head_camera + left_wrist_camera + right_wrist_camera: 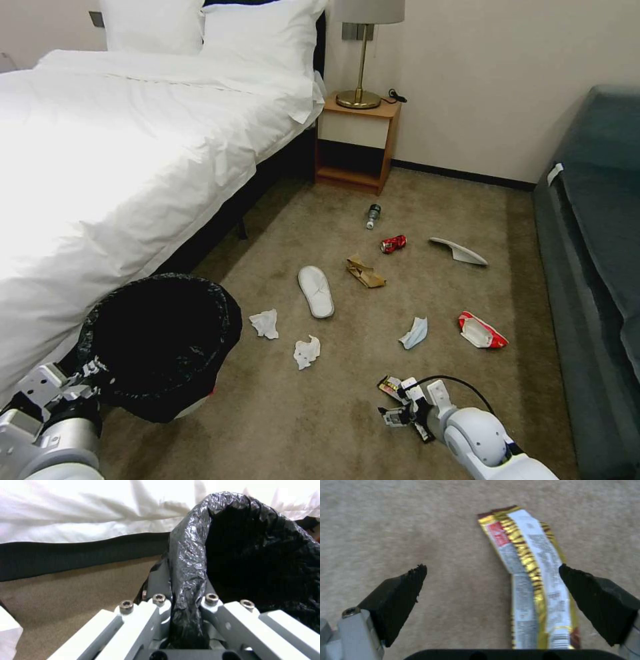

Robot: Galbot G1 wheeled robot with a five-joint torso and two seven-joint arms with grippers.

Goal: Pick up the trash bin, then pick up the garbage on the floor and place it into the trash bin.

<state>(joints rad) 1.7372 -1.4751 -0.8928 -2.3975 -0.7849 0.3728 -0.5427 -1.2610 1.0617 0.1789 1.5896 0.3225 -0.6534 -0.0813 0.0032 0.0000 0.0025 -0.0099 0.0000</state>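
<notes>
- Gripping the trash bin (160,343) by its rim, the left gripper (186,620) is seen w/ jaws closed on the black liner (190,562); bin is held off to the left, beside the bed (120,153), likely so litter can be dropped in.
- Right gripper (493,580) is held low over the carpet (386,517), fingers spread wide, nothing grasped.
- A gold-and-white snack wrapper (530,580) is seen flat between the fingertips, close to one pad (586,592), approx. lined up for pinching.
- Other garbage is scattered ahead of the right gripper: tissues (307,351), slipper (316,291), blue mask (415,333), red can (393,244).
</notes>
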